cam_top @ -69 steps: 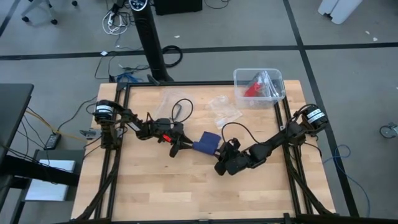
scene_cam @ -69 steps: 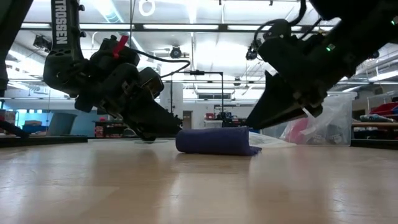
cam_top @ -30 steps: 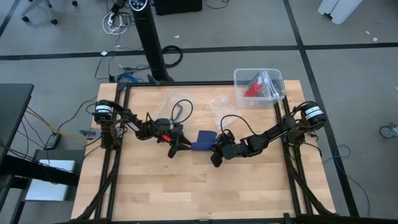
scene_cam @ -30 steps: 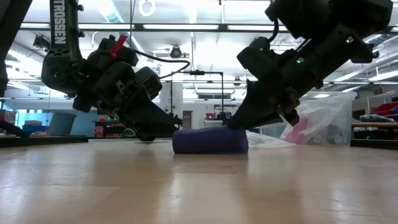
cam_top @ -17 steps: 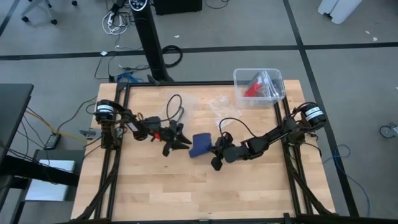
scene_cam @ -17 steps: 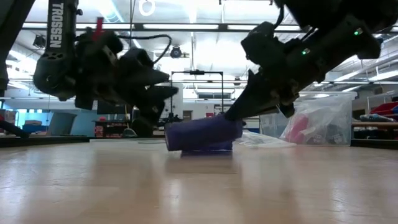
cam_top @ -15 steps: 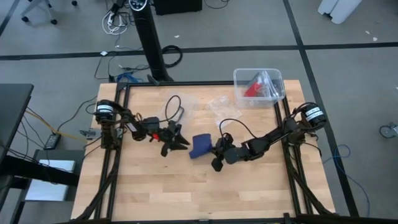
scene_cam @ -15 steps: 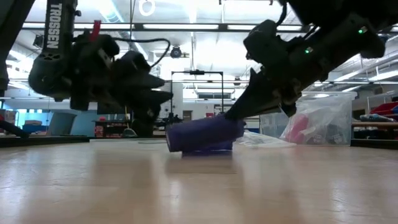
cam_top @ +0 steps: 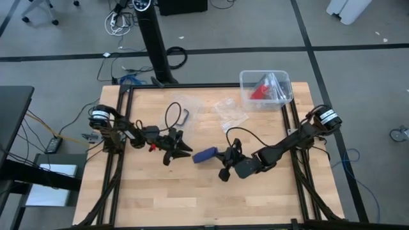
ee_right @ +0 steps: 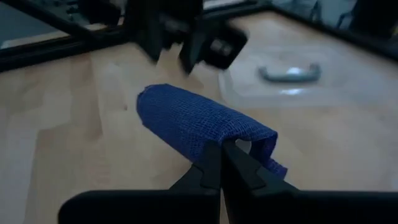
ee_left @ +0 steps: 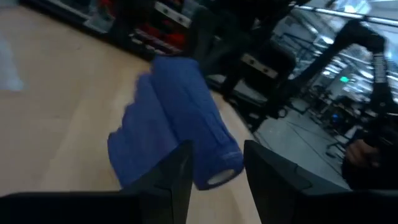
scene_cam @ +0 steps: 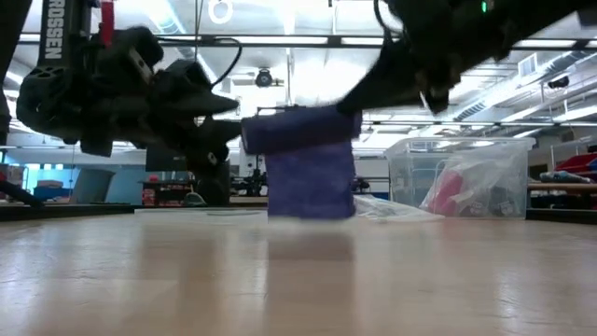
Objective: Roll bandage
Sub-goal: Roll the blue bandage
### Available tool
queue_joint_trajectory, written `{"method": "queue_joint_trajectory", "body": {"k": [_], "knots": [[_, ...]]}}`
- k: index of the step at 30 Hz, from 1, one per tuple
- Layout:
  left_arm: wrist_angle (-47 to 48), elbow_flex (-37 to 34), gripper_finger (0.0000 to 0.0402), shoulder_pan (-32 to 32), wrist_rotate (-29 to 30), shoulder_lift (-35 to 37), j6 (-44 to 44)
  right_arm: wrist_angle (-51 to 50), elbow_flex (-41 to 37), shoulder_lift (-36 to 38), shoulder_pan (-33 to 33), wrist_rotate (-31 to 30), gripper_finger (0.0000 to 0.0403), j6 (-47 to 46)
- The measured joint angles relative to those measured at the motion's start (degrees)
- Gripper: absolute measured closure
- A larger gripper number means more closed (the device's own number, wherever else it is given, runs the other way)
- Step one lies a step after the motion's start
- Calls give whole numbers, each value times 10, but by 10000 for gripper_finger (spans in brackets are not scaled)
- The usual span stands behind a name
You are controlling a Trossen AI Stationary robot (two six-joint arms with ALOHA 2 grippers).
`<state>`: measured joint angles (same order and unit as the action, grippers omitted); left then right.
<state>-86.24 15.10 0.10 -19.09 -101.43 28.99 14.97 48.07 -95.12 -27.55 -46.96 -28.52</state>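
The bandage is a dark-blue roll held above the middle of the table. In the low view the roll lies level in the air and a loose tail hangs from it down to about the table top. My right gripper is shut on it, coming from the table's right. My left gripper is open just left of the roll. In the left wrist view its fingers stand on either side of the roll's near end, apart from it. My right gripper pinches the roll between its two shut fingers, on the roll's long side close to its right end. The fingers slant down from the table's right. The roll is lifted clear and about level, and its loose tail hangs slack below.
A clear plastic bin holding a red item stands at the far right corner. Clear plastic bags lie on the far half of the table. Bare wood shows along the near side.
My right gripper has gone up with the roll, which has left the table. A length of it has come loose and hangs down. My left gripper has drawn back toward the table's left edge, risen off the table and levelled out.
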Motion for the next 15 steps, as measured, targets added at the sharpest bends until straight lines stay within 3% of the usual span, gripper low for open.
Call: {"method": "queue_joint_trajectory", "body": {"k": [8, 15], "knots": [[-3, 31, 254, -29, 7, 18, -8, -139, 69, 23, -28, -71, 403, 18], [-2, 39, 254, -28, 63, 86, -98, -257, 136, 25, -58, -141, 403, 18]]}}
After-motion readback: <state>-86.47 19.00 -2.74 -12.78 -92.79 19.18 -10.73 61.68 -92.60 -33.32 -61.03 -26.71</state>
